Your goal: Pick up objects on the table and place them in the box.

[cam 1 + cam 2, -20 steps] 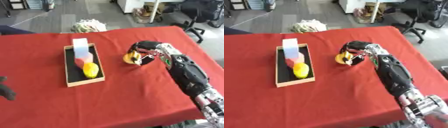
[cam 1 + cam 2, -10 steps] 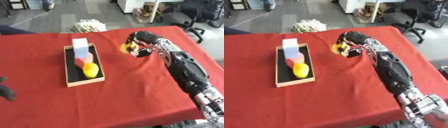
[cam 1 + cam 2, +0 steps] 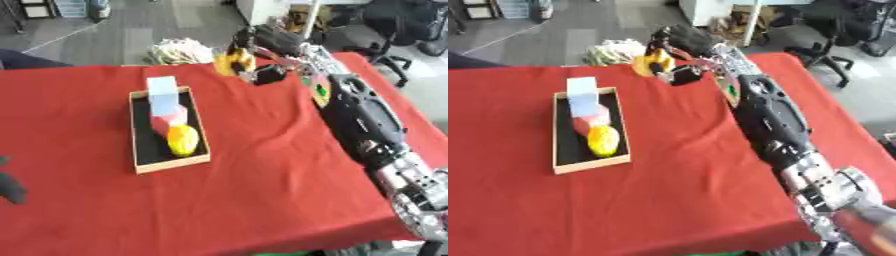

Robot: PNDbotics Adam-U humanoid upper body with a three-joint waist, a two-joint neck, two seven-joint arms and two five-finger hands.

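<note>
A: Where is the right hand (image 3: 267, 42)?
B: Up over the far side of the red bench (image 3: 262, 165), fingers curled round a yellow toy (image 3: 233, 61) that is clear of the cloth. A small dark part (image 3: 269, 74) shows just below the hand; I cannot tell what it is.

A: And the box (image 3: 140, 150)?
B: Left of the arm, on the cloth, a shallow wooden tray with a black floor. Inside, from far to near: a pale blue block (image 3: 163, 95) leaning on the far rim, a pink piece (image 3: 168, 120), a yellow fruit (image 3: 183, 140).

A: Do the two eyes differ?
B: The left eye catches a dark bit of the left hand (image 3: 10, 186) at the lower left edge; whether it is open or curled, I cannot tell. The right eye misses it, but shows more of the right forearm (image 3: 833, 185), down to its silver joint.
</note>
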